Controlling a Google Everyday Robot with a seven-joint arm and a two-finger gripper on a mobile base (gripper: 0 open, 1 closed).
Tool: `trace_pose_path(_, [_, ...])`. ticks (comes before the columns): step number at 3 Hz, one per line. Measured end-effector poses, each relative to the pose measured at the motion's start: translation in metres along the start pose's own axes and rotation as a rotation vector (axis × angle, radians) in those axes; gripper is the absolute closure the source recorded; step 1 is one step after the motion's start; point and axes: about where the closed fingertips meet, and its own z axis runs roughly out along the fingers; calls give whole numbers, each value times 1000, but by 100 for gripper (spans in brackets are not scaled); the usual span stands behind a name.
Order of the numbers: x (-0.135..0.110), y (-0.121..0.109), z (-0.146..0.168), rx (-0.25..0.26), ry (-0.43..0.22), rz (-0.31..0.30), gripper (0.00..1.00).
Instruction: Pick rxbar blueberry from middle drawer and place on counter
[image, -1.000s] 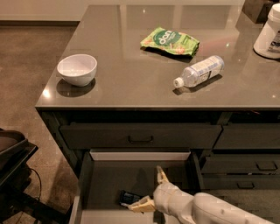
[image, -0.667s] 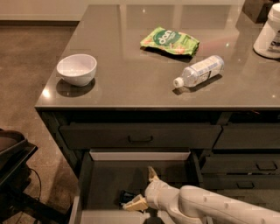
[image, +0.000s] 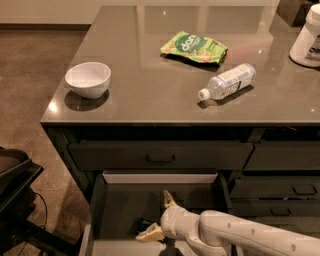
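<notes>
The middle drawer (image: 120, 207) is pulled open below the counter (image: 150, 100). The rxbar blueberry (image: 144, 225) lies on the drawer floor as a small dark shape, partly hidden behind my lower finger. My gripper (image: 159, 216), on the white arm coming in from the lower right, is down inside the drawer. It is open. One finger (image: 168, 199) points toward the drawer's back, and the other finger (image: 150, 233) lies right next to the bar. The bar is not held.
On the counter are a white bowl (image: 88, 79) at the left, a green snack bag (image: 194, 48), a clear bottle (image: 227, 81) lying on its side and a white container (image: 307, 39) at the right edge. A closed drawer front (image: 160, 156) with a bar handle sits above the open drawer. Dark equipment (image: 12, 197) stands at the left.
My gripper has moved left and toward the drawer's front, closing in on the bar. The lower finger now lies against the bar's near side. The things on the counter have not moved.
</notes>
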Motion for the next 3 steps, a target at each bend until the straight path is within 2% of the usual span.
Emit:
trace_pose_path(1, [18, 8, 19, -48, -15, 21, 0])
trace_pose_path(2, [36, 8, 42, -121, -35, 25, 0])
trace_pose_path(3, [37, 10, 42, -134, -40, 27, 0])
